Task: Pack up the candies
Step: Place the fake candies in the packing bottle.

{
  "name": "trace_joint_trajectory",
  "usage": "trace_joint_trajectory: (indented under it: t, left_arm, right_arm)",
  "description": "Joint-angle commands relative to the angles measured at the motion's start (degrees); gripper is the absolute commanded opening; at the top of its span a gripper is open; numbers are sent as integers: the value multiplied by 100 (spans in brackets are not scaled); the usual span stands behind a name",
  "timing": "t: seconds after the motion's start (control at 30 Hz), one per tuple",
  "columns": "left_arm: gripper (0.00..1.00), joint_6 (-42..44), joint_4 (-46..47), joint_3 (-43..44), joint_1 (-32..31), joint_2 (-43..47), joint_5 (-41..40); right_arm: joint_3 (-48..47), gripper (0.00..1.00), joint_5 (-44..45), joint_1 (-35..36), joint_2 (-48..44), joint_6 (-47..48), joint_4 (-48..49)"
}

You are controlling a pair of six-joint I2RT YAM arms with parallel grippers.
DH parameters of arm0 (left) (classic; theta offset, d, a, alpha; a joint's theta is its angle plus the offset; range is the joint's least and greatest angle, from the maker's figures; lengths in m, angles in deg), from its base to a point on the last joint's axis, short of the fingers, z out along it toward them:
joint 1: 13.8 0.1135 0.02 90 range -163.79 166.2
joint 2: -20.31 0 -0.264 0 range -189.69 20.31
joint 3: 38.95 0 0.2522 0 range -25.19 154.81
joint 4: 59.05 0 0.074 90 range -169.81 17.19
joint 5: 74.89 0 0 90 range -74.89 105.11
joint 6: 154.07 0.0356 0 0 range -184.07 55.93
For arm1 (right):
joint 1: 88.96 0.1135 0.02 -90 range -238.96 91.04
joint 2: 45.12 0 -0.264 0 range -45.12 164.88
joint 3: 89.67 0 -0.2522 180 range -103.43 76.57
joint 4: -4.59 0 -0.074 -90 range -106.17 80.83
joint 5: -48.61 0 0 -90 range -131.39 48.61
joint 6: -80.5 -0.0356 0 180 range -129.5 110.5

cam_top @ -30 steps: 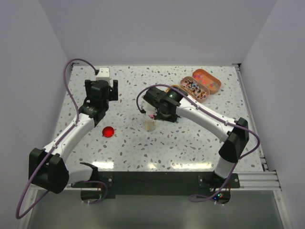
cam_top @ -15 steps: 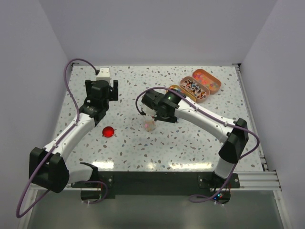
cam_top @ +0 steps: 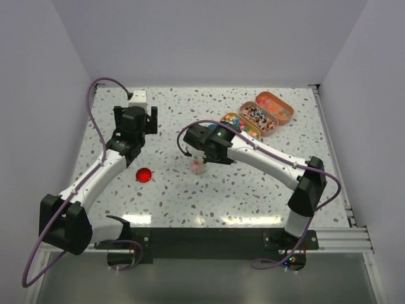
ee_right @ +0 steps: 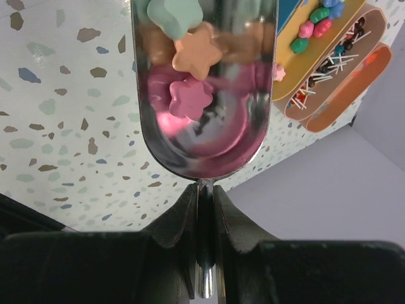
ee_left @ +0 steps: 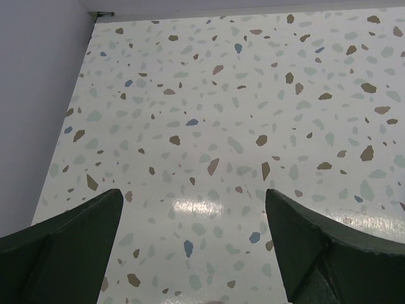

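Candies (ee_right: 197, 54) — probably light, hard, loose stars that roll and spill — lie in the scoop (ee_right: 209, 142), with more in the tins (cam_top: 290, 114). Right fingers (ee_right: 174, 221) pinch the scoop's thin handle — the sensible hold, tipped to pour. Left fingers (ee_left: 69, 234) spread wide above the tabletop (ee_left: 221, 95).

Bright, even light; glare on table (ee_left: 196, 206)
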Motion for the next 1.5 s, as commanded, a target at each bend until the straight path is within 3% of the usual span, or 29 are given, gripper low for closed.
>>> trace_joint_trajectory:
  t: [0.0, 0.97, 1.33, 1.47]
  left_arm:
    - [100, 62, 314, -19, 40, 9, -21]
    - [100, 62, 332, -27, 40, 26, 49]
    - [100, 62, 341, -27, 40, 18, 181]
    - [100, 80, 349, -19, 40, 44, 365]
  right_arm:
    - [-78, 0, 260, 57, 2, 3, -149]
    - [-113, 0, 735, 277, 2, 47, -220]
    - [-156, 0, 393, 216, -279, -102, -9]
    - [-79, 0, 42, -169, -533, -260, 298]
